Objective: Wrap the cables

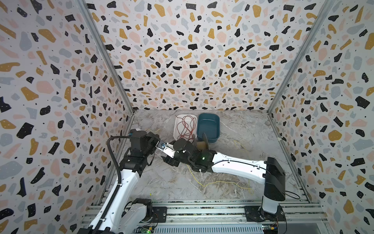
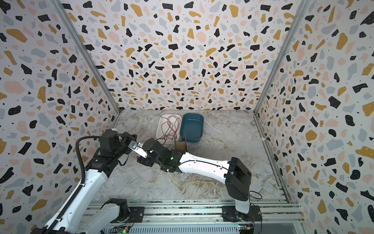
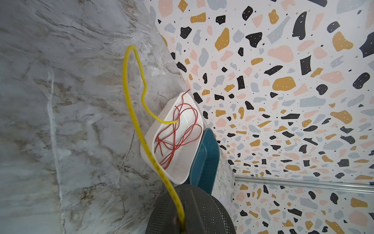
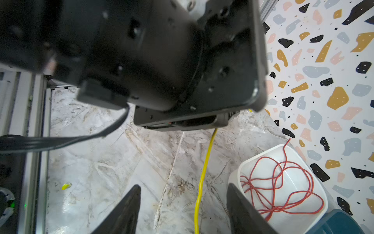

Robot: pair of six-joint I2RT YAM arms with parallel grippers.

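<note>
Barely begun: left gripper (image 3: 180, 220) is pinching the yellow cable (image 4: 204, 166), right gripper (image 4: 183, 186) is straddling it, fingers apart; red cable (image 1: 187, 126) is lying tangled in the white tub at twelve o'clock.

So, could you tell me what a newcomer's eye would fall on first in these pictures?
The loud terrazzo-patterned walls dominate the outside views. At the back of the marbled table, a tangle of red cable lies in a white tub, right beside a teal tub. A thin yellow cable trails loosely over the table's middle and front.
</note>
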